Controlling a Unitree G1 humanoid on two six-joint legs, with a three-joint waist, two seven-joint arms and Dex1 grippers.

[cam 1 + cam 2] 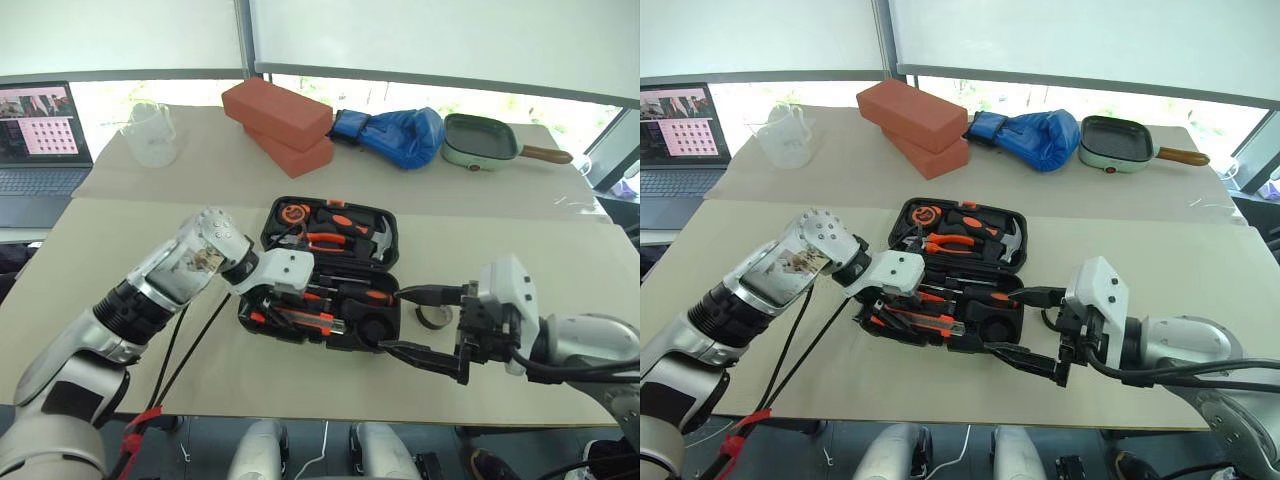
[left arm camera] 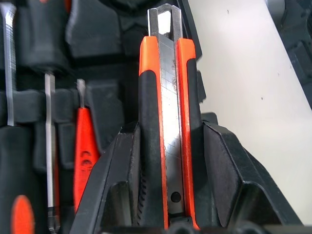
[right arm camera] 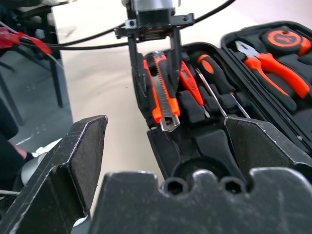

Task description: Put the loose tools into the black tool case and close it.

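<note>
case [image 1: 330,270]: black, open flat on the surface [image 1: 120,250], lid half on the far side
left claw [image 3: 153,58]: over the case's near-left part, fingers clamped on the knife
knife [image 2: 168,122]: orange-black, held between the left claw's fingers, blade tip pointing to the case's round recess; lies along the near edge of the tray, cannot tell if seated
red screwdriver [image 3: 187,85]: slim, in a tray slot just beside the knife
black-orange screwdriver [image 3: 214,73]: in the tray, next slot past the red one
tape roll [image 1: 433,318]: small, black, on the surface just right of the case, between the right claw's fingers in the head view but not touched
right claw [image 1: 420,322]: spread wide, holding nothing, at the case's right edge
pliers [image 1: 325,240]: orange handles, in the lid half
hammer [image 1: 378,238]: steel head, lid half, right end
writing: none readable on the tools or case
laptop [image 1: 40,140]: far left, screen shows a pink grid, text too small to read
bricks [image 1: 278,125]: two, stacked, far side
glove [image 1: 395,133]: blue, beside the bricks
pan [image 1: 482,142]: green, right of the glove
</note>
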